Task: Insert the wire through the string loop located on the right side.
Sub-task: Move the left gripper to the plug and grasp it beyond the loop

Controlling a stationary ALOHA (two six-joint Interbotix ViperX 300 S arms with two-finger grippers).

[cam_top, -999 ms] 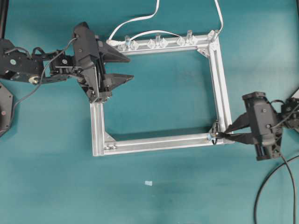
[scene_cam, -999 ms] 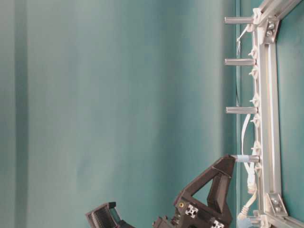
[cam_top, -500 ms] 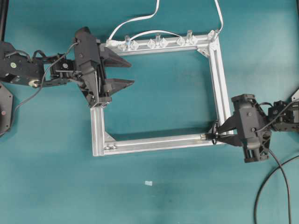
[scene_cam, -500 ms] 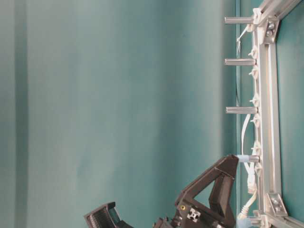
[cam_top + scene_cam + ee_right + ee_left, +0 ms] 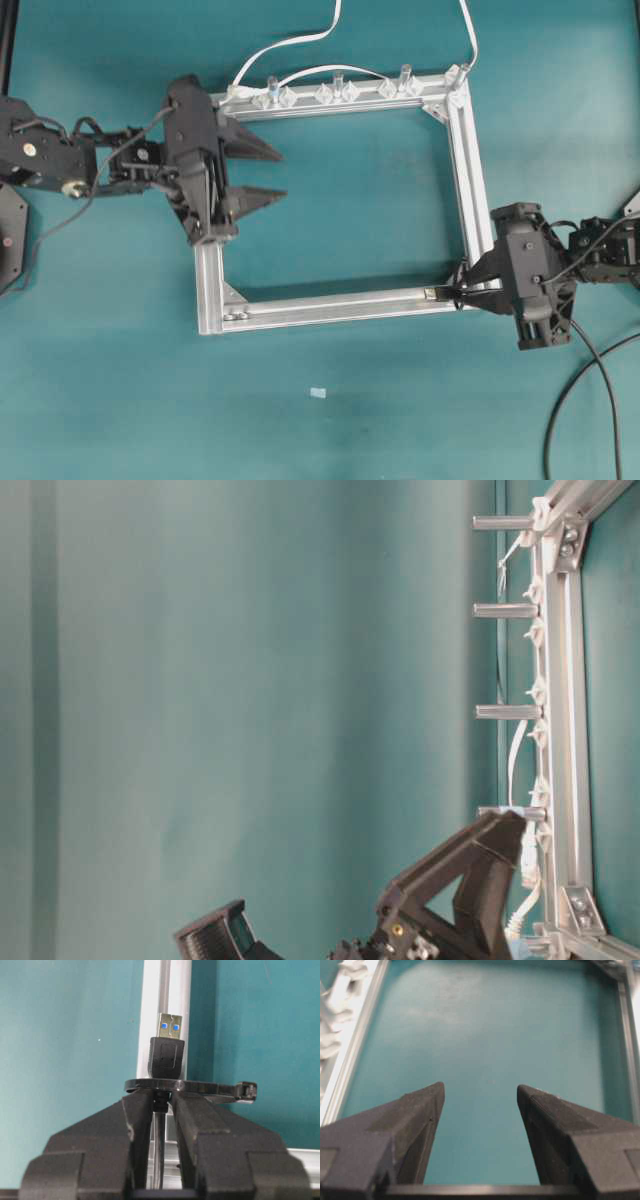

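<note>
1. The wire point(image 5: 160, 1155) ends in a black USB plug point(image 5: 167, 1056) with a metal tip showing two blue spots; in the right wrist view the plug has passed through the string loop point(image 5: 190, 1086), a thin black band with a small locking head at its right end, and pokes out beyond it.
2. The loop circles the wire just behind the plug body, right in front of the fingertips.
3. The right gripper point(image 5: 162, 1105) is pinched on the wire directly below the plug, with its two black fingers pressed close on either side of the thin cable.
4. Plug and loop sit over the silver aluminium frame point(image 5: 330, 303), at its near right corner in the overhead view, where the right gripper point(image 5: 462, 292) reaches in from the right.
5. The left gripper point(image 5: 265, 173) hovers over the frame's left rail with its jaws spread wide and nothing between them; the left wrist view shows only teal table point(image 5: 485, 1035) between its fingers.
6. A flat white cable point(image 5: 300, 42) runs through clear clips point(image 5: 335, 93) along the far rail.
</note>
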